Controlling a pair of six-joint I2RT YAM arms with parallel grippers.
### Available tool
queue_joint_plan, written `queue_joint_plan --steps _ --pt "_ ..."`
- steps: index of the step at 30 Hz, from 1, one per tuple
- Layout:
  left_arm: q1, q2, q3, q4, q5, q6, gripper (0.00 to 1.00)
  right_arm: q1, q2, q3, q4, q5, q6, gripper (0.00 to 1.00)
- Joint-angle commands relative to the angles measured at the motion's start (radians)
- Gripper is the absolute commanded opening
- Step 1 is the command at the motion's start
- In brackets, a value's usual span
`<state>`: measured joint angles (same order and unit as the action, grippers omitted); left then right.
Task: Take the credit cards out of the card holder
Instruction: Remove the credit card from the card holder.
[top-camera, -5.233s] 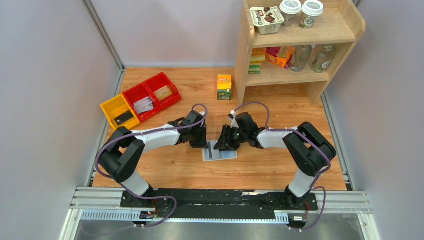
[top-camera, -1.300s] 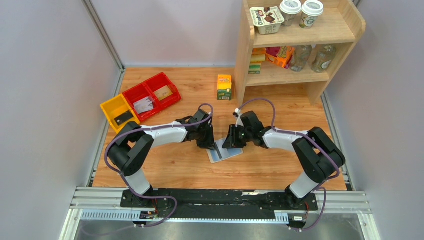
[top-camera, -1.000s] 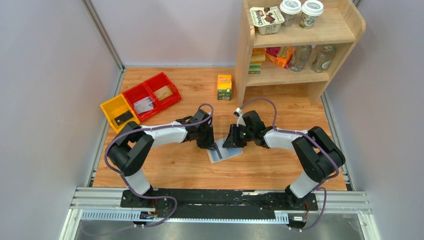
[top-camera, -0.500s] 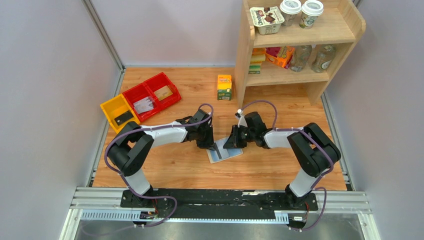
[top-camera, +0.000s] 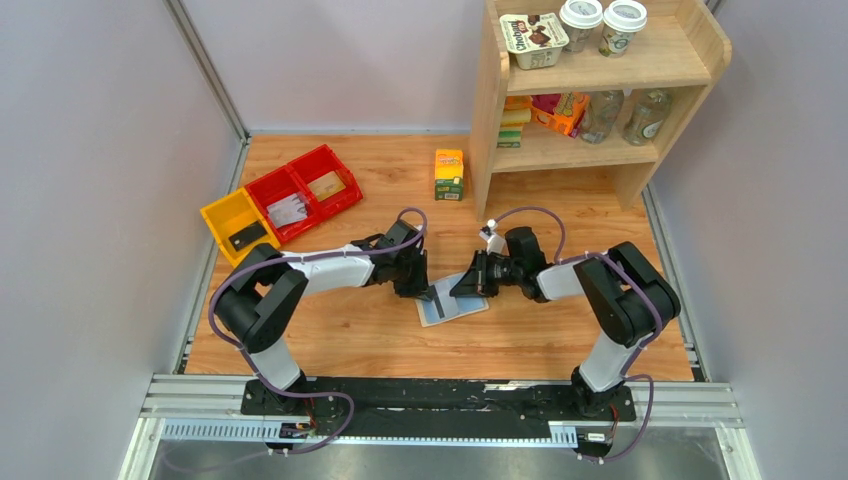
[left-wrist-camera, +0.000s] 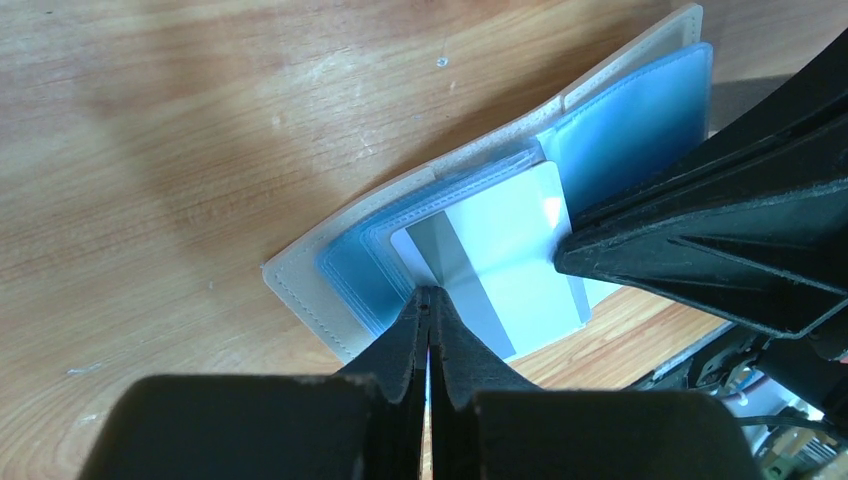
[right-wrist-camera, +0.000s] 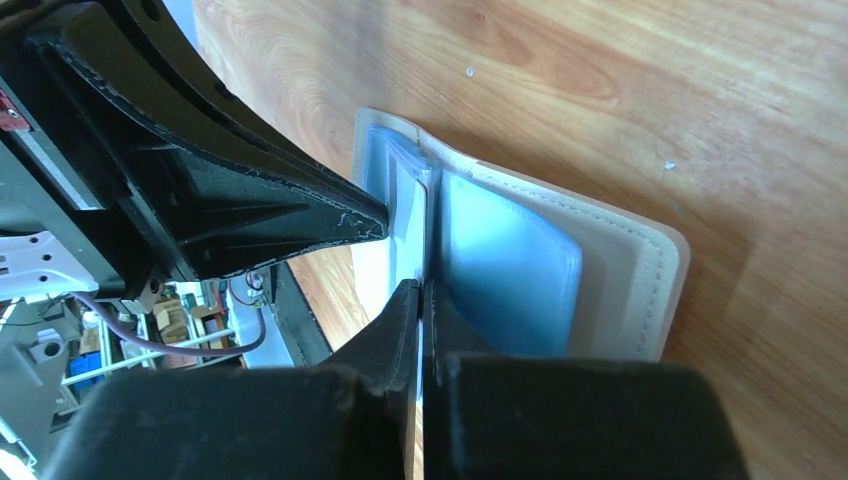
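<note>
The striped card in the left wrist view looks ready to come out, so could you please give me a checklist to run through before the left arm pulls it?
1. Left tool shut on the striped card: not yet, its shut tips are beside the card's near edge.
2. Card started out of its sleeve: ok, it juts past the blue sleeves.
3. Card holder open and flat on the table: ok.
4. Right tool pinning the holder: cannot tell; it is shut at the middle leaf, but the grip itself is hidden.
5. Right tool clear of the card: cannot tell; its tip sits right at the card's edge.
</note>
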<state>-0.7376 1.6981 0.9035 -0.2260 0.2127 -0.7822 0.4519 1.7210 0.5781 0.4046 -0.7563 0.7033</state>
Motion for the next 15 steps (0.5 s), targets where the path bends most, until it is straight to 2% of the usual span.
queue_joint_plan --steps 1,15 --pt "-0.011 0.04 -0.035 -0.019 -0.036 0.026 0.0 -0.042 0.002 -0.012 0.068 -0.081 0.006 0.0" --pt "-0.011 0.063 -0.034 -0.022 -0.041 0.037 0.0 -0.125 0.006 -0.011 -0.033 -0.087 -0.033 0.03"
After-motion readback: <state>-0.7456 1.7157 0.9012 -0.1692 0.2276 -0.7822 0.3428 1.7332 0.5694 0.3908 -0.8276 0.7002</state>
